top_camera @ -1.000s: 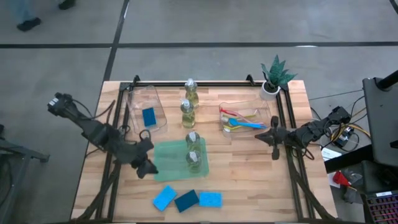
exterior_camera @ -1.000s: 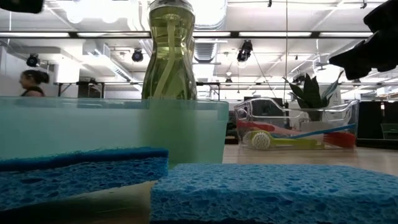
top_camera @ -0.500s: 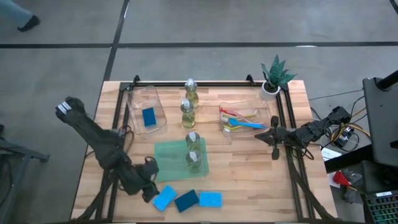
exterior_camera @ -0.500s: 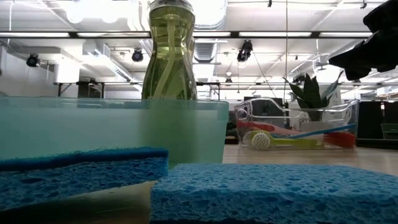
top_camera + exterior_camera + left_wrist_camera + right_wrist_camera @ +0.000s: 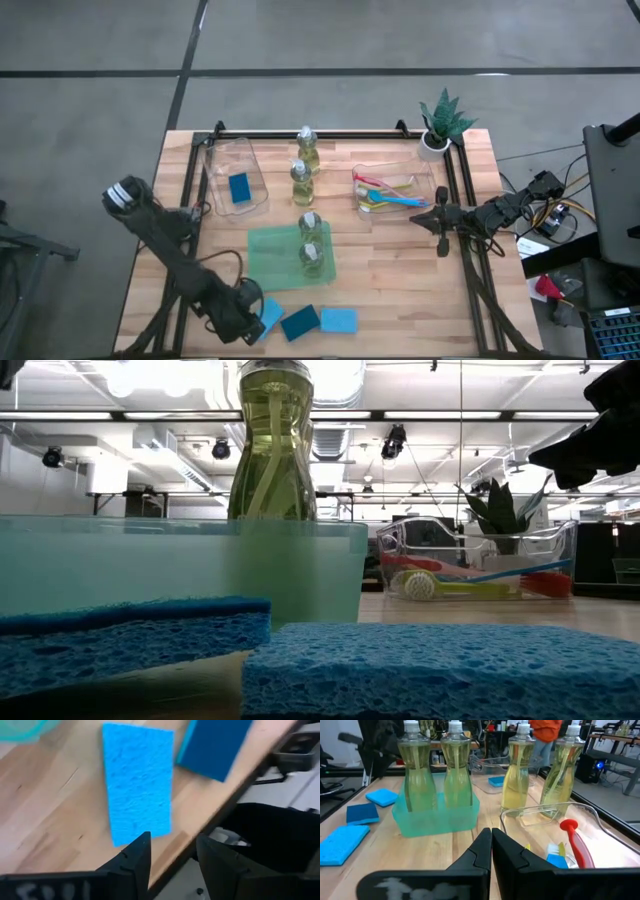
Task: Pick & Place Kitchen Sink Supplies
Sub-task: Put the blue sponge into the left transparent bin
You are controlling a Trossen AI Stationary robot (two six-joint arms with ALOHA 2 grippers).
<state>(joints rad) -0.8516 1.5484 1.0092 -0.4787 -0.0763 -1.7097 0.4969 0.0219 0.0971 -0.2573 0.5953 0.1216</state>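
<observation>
From above, the left gripper [image 5: 247, 315] sits low at the table's [image 5: 400, 290] near edge, just beside the leftmost of three sponges [image 5: 268, 317] lying in a row there; a fourth sponge [image 5: 239, 188] lies in the clear bin [image 5: 222, 155] toward the far left corner, two bottles [image 5: 311, 250] stand in the green tray [image 5: 268, 262] at mid-table, two more bottles [image 5: 304, 160] stand behind them, and the brushes [image 5: 390, 194] lie in the right bin. The right gripper [image 5: 441, 222] waits by that bin. The low view shows sponge [image 5: 430, 665] faces up close, a bottle [image 5: 272, 440] above the tray and the brushes [image 5: 470, 582] far off; only the right claw's fingers can be seen there. The left wrist view adds what the top view cannot: the left gripper [image 5: 172, 851] is partly open and empty, its fingers [image 5: 137, 852] just short of the sponge's [image 5: 137, 780] end, right at the table edge. I judge the risk to be that a closing or sliding finger nudges this sponge off the edge, or pinches only its soft corner so it slips out. The right wrist view shows the right gripper [image 5: 490, 840] pinched shut on nothing, facing the bottles [image 5: 437, 767].
</observation>
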